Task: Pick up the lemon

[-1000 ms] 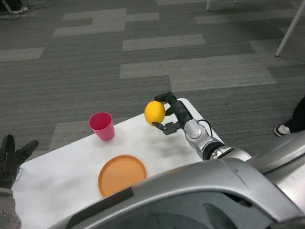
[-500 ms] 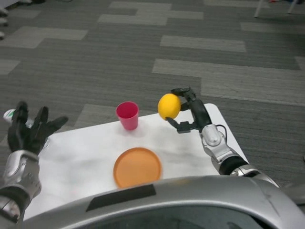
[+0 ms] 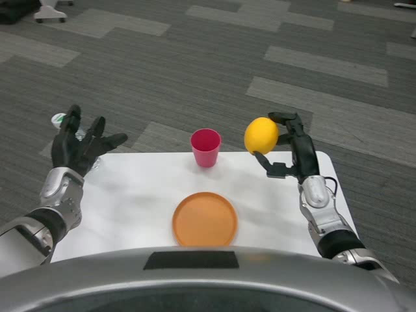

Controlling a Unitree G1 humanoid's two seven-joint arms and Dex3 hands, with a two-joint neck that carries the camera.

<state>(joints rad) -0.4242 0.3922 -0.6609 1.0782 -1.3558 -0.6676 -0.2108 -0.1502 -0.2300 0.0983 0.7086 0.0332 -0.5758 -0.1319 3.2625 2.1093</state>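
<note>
The right hand [image 3: 288,148] holds the lemon [image 3: 261,135] clear of the desk [image 3: 136,201], above its far right corner; fingers curl over the top and far side of the fruit from the right, and the thumb presses in from below, so the lemon sits pinched at the hand's left side; no part of the fruit touches the white surface. By that, the pick-up looks all but done: the grasp is made and the lift is made; what remains, as I judge it, is only to keep the fruit steady in the air, which calls for an unchanged squeeze and a quiet wrist, since a smooth round fruit held mostly from one side could roll out if the fingers slacken.

The right forearm rises from the near right edge of the desk and slants up and away, wrist bent so the palm faces left toward the lemon.

Outward from there: a pink cup [image 3: 205,147] stands upright near the middle of the far edge, to the left of the lemon and apart from it; an orange plate [image 3: 205,218] lies near the middle of the near edge; the left hand [image 3: 78,146] hovers at the far left corner with fingers spread wide and nothing in them.
</note>
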